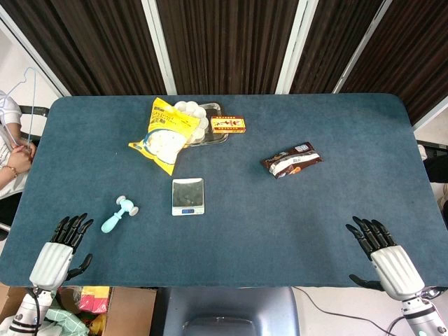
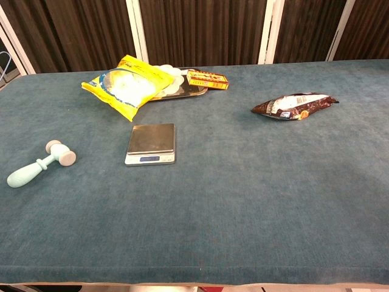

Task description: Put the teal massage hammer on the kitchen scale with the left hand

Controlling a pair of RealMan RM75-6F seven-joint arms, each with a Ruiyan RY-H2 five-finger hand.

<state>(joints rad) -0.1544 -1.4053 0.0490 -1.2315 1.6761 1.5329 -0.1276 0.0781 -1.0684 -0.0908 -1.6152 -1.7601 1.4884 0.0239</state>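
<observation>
The teal massage hammer [image 1: 119,214] lies flat on the blue table, left of the kitchen scale [image 1: 188,196]; its pale head points toward the scale. In the chest view the hammer [image 2: 40,163] rests at the far left and the scale [image 2: 151,144] sits bare beside it. My left hand [image 1: 61,250] hovers at the near-left table edge, fingers spread, holding nothing, a short way below-left of the hammer. At the near-right edge my right hand [image 1: 383,257] is likewise open and empty. Neither hand shows in the chest view.
A yellow snack bag [image 1: 164,133] leans on a tray [image 1: 213,120] at the back, next to a small red-and-yellow box [image 1: 228,124]. A brown snack packet [image 1: 292,160] lies right of centre. A person's arm [image 1: 12,161] is at the left edge.
</observation>
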